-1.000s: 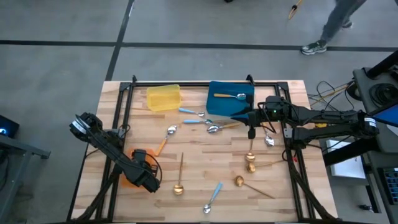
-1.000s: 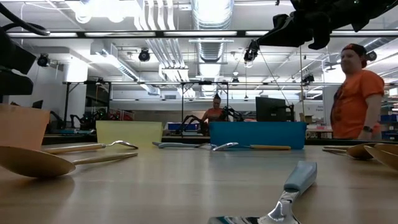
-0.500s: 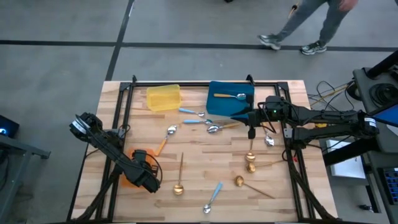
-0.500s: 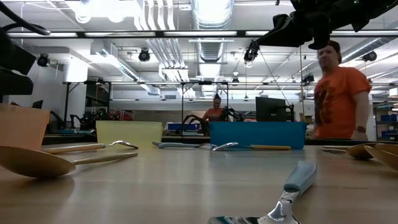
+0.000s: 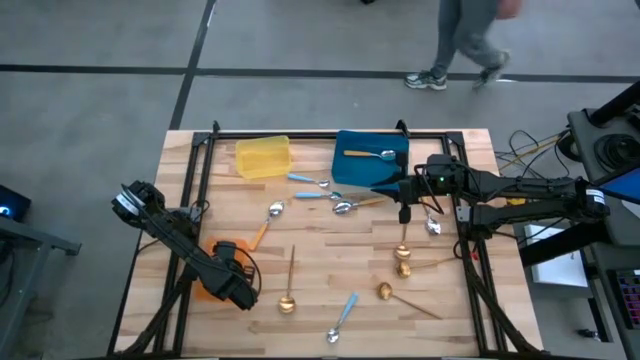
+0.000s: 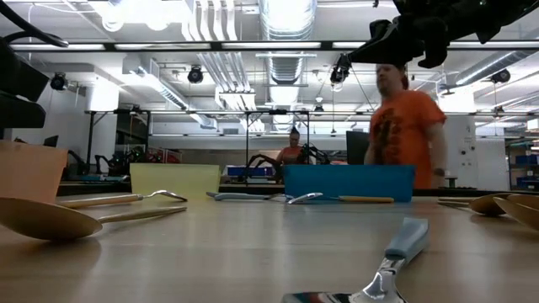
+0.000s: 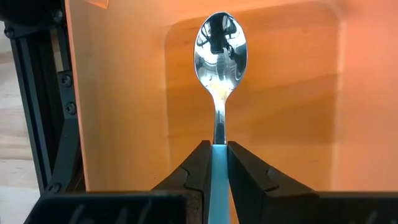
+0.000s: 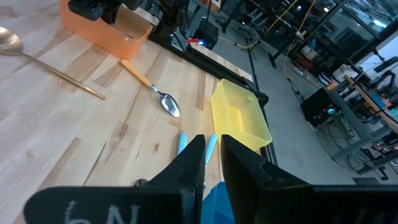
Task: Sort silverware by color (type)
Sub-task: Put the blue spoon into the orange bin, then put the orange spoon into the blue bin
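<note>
My left gripper [image 7: 217, 146] is over the orange tray [image 7: 280, 93] at the table's near left [image 5: 232, 275], shut on a spoon with a silver bowl [image 7: 220, 43] and a light-blue handle. My right gripper [image 8: 211, 146] hangs high over the table's right middle [image 5: 404, 212], next to the blue tray [image 5: 370, 158]. Its fingers stand a narrow gap apart with nothing between them. Several spoons lie flat on the table: gold ones [image 5: 288, 285] [image 5: 403, 250], blue-handled ones [image 5: 343, 315] [image 5: 305, 180] and an orange-handled one [image 5: 268, 222]. One spoon [image 5: 372, 154] lies in the blue tray. My left gripper pinches the spoon's light-blue handle [image 7: 217, 163] between its two fingers, at the end next to the silver neck. The handle runs back between the fingers. The neck and bowl stick out past the fingertips over the orange tray's floor; whether the bowl touches it, I cannot tell.
A yellow tray [image 5: 263, 157] stands at the far edge, left of the blue tray. Black frame rails [image 5: 190, 200] run along the table's sides. Bare wood lies at the table's middle [image 5: 330, 250]. A person [image 6: 404, 126] moves in the room beyond the far edge.
Both arms and all spoons have kept still. A person beyond the table's far edge has walked toward the left.
</note>
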`<state>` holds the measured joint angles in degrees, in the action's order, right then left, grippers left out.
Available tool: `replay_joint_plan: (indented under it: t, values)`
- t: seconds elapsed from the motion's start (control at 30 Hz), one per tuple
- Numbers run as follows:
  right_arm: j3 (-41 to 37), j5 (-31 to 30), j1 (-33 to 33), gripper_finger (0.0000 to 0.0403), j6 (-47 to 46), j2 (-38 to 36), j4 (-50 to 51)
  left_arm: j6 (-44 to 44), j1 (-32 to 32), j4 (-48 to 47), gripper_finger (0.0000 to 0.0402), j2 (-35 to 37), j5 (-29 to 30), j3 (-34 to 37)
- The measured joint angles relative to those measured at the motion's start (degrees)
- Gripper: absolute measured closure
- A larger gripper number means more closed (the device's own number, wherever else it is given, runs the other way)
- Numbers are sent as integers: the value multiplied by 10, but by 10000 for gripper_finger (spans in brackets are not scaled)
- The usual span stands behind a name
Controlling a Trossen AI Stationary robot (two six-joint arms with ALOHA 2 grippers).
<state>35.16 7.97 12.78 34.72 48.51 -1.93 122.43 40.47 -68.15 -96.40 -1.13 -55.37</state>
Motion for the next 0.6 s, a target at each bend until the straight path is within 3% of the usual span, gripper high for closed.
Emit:
replay_joint_plan:
  t: [0.2, 0.6]
  values:
    - [0, 0, 0, 360, 0, 0, 0, 0, 0, 3, 359, 1, 0, 0]
    - [0, 0, 0, 360, 0, 0, 0, -5, 0, 4, 282, 4, -12, 0]
